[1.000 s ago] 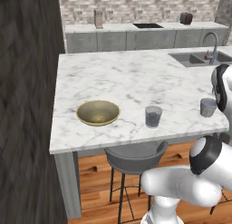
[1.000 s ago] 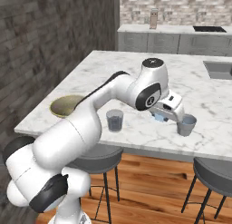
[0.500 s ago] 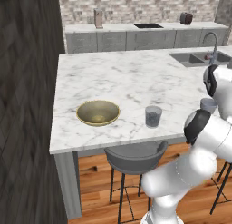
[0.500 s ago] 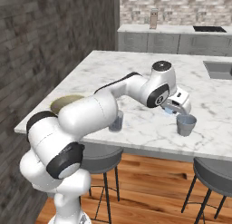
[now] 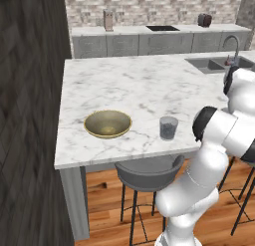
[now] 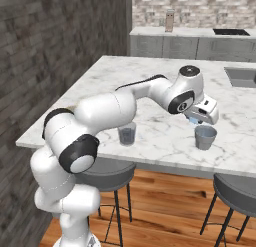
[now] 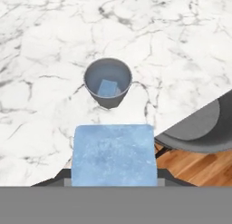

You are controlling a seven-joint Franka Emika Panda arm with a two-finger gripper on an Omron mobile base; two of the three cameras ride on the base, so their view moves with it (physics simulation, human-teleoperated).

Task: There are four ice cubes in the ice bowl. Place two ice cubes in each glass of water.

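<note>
My gripper (image 6: 196, 120) is shut on a pale blue ice cube (image 7: 113, 154), which looms large at the bottom of the hand view. It hangs just above one glass of water (image 6: 205, 136) near the counter's front edge. In the hand view that glass (image 7: 108, 82) lies straight ahead of the held cube, and another ice cube (image 7: 108, 88) rests inside it. The other glass of water (image 5: 168, 127) (image 6: 127, 134) stands further left. The brassy ice bowl (image 5: 107, 123) sits at the left of the marble counter; the arm hides it in the right base view.
Grey bar stools (image 5: 147, 170) (image 6: 238, 189) stand below the counter's front edge, and one stool seat (image 7: 199, 128) shows close beside the glass. A sink with a faucet (image 5: 230, 43) is set into the counter's far right. A dark wall (image 5: 30, 115) runs along the left.
The hand has carried the ice cube a little rightward and now hangs over the right-hand glass. The forearm has swung across the right side of the left base view.
</note>
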